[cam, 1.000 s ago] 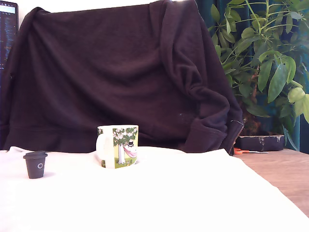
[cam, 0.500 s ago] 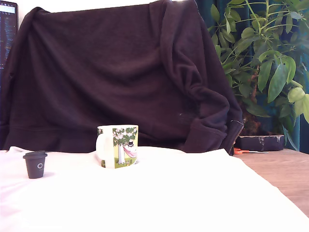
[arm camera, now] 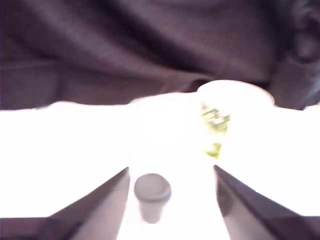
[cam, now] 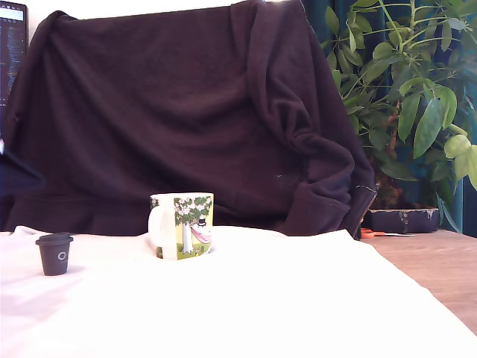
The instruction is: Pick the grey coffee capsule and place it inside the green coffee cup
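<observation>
Cloth of dark brown fabric [cam: 171, 112] hangs across the back, with a leafy green houseplant [cam: 406, 89] at the exterior view's right. A white sheet covers the tabletop [cam: 246, 306]. The green coffee cup [cam: 182, 225], a ceramic mug with a white handle and tree print, stands upright mid-scene. The grey coffee capsule [cam: 54, 253] stands upright, well apart toward the exterior view's left. In the blurred wrist view, the hand [arm camera: 170, 200] is spread apart, the capsule between its dark fingers [arm camera: 100, 210], untouched.

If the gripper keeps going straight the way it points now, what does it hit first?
Most likely the dark brown cloth at the back, passing above the grey coffee capsule, which sits upright lower than the open fingers of the gripper. The green coffee cup is off to the right; the blur makes depth uncertain.
</observation>
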Controlling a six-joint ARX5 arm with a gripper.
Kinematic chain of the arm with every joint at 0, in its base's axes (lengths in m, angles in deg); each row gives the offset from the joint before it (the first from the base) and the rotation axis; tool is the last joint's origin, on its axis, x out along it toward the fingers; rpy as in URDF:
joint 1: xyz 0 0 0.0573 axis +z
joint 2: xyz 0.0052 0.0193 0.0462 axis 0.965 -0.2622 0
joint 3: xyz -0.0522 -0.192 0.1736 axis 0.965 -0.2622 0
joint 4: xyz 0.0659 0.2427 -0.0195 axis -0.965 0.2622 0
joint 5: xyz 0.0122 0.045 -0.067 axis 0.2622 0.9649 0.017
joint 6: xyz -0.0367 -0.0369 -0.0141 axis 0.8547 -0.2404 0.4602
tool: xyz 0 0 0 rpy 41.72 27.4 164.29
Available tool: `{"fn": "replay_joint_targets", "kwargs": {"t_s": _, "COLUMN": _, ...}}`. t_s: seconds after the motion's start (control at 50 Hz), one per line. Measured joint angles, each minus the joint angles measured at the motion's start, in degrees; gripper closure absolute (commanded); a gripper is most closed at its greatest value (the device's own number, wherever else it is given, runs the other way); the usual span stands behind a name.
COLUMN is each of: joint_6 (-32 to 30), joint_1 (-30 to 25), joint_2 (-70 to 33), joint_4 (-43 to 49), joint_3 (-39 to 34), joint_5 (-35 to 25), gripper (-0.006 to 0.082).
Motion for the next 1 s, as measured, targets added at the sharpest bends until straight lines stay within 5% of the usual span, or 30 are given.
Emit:
{"fn": "replay_joint_targets", "kwargs": {"t_s": 0.24, "joint_6": -0.02, "joint_1": 0.02, "joint_2": -16.96, "joint_4": -11.15, "joint_3": 1.03, "joint_5": 0.83, "gripper": 0.0105}}
{"fn": "replay_joint_targets", "kwargs": {"t_s": 0.68, "joint_6": -0.02, "joint_1": 0.0, "joint_2": -35.06, "joint_4": -14.64, "joint_3": 10.95, "joint_5": -1.11, "gripper": 0.0113}}
{"fn": "replay_joint_targets", "kwargs": {"t_s": 1.0, "joint_6": -1.31, "joint_1": 0.0, "joint_2": -36.33, "joint_4": -13.94, "joint_3": 12.33, "joint_5": -1.29, "gripper": 0.0542}}
